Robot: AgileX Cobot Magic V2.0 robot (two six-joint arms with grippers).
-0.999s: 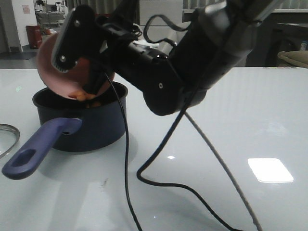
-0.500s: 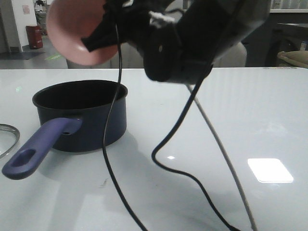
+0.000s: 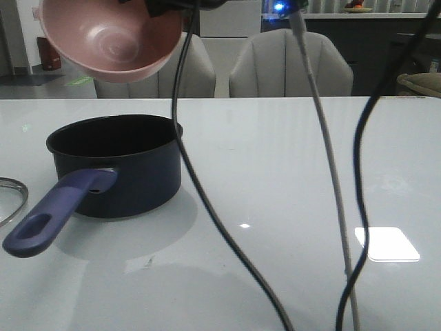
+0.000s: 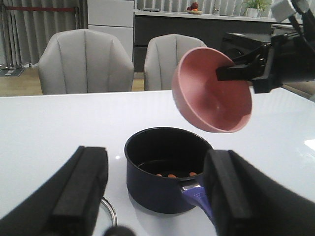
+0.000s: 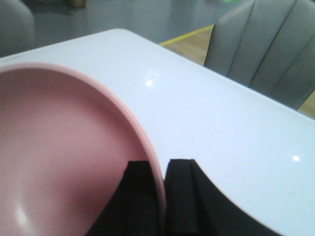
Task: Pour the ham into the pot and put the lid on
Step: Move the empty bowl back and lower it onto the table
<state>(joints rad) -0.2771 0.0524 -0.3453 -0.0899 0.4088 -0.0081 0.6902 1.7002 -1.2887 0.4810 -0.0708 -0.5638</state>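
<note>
Right claw (image 5: 160,196) clamped on the rim of the pink bowl (image 3: 110,38), one finger inside, one outside; bowl held aloft at upper left of the front view, tilted, inside bare. Left claw (image 4: 155,196) spread wide, gripping nothing, high over the surface (image 3: 289,158).

Front view, left to right:
- Lid (image 3: 10,200) at far left edge, only a strip of steel rim and glass visible, flat on the surface.
- Pot (image 3: 120,169) at left-centre, upright beneath the bowl, blue handle (image 3: 55,210) toward lower left, apart from the lid.
- Cables (image 3: 331,172) hang through centre and right.

Left wrist view: ham (image 4: 172,175), a few orange slices on the pot's black floor.
</note>
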